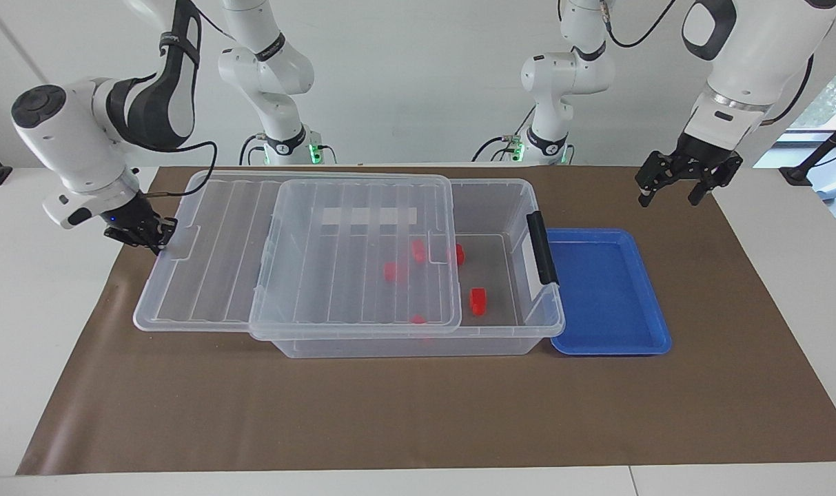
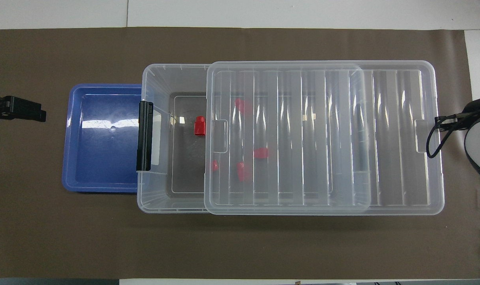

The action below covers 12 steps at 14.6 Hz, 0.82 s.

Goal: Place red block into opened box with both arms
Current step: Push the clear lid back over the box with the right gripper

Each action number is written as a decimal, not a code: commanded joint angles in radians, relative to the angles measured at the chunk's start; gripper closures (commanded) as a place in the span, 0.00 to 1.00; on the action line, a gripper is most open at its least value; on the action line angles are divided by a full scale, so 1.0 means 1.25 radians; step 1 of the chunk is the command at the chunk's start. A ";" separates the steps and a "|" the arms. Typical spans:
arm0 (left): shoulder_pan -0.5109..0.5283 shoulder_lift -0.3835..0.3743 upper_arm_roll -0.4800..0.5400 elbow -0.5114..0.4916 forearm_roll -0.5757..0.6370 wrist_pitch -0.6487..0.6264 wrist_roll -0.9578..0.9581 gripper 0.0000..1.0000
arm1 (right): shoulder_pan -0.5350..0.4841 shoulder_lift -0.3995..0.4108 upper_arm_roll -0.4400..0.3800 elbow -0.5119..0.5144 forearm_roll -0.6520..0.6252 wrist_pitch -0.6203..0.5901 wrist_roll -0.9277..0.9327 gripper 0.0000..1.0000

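The clear box (image 1: pixel 500 186) (image 2: pixel 172 70) lies along the mat, its ribbed lid (image 1: pixel 211 241) (image 2: pixel 382 138) slid partway over it. Its end by the black latch (image 1: pixel 542 248) is uncovered. One red block (image 1: pixel 477 301) (image 2: pixel 200 126) lies in the uncovered part. Several more, such as a red block (image 1: pixel 390 271) (image 2: pixel 260 152), show through the lid. My right gripper (image 1: pixel 157 242) (image 2: pixel 439 120) is shut, its tip against the lid's end edge. My left gripper (image 1: pixel 669 196) (image 2: pixel 40 113) hangs open and empty over the mat beside the blue tray.
A shallow blue tray (image 1: pixel 607 344) (image 2: pixel 67 158) with nothing in it lies against the box's latch end. A brown mat (image 1: pixel 418 413) covers the table. My two white arms (image 1: pixel 280 138) (image 1: pixel 548 138) with green-lit bases stand at the robots' edge.
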 commanded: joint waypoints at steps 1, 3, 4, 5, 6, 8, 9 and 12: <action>0.008 0.012 -0.005 0.018 -0.003 -0.029 0.022 0.00 | 0.035 -0.018 0.004 -0.016 0.006 -0.004 0.066 1.00; 0.009 0.013 -0.005 0.020 -0.003 -0.033 0.021 0.00 | 0.065 -0.019 0.004 -0.017 0.006 -0.003 0.117 1.00; 0.009 0.014 -0.005 0.022 -0.001 -0.034 0.021 0.00 | 0.076 -0.019 0.004 -0.017 0.006 -0.003 0.138 1.00; 0.009 0.014 -0.005 0.024 -0.001 -0.037 0.020 0.00 | 0.094 -0.019 0.003 -0.017 0.006 -0.003 0.159 1.00; 0.009 0.014 -0.005 0.024 0.006 -0.056 0.019 0.00 | 0.102 -0.020 0.004 -0.017 0.006 -0.004 0.179 1.00; 0.002 0.007 -0.008 0.013 0.034 -0.060 0.019 0.00 | 0.114 -0.020 0.004 -0.019 0.007 -0.003 0.196 1.00; 0.002 -0.001 -0.007 -0.004 0.034 -0.056 0.016 0.00 | 0.119 -0.020 0.004 -0.019 0.007 -0.003 0.198 1.00; 0.008 -0.009 -0.007 -0.018 0.034 -0.055 0.016 0.00 | 0.137 -0.022 0.004 -0.019 0.008 -0.002 0.230 1.00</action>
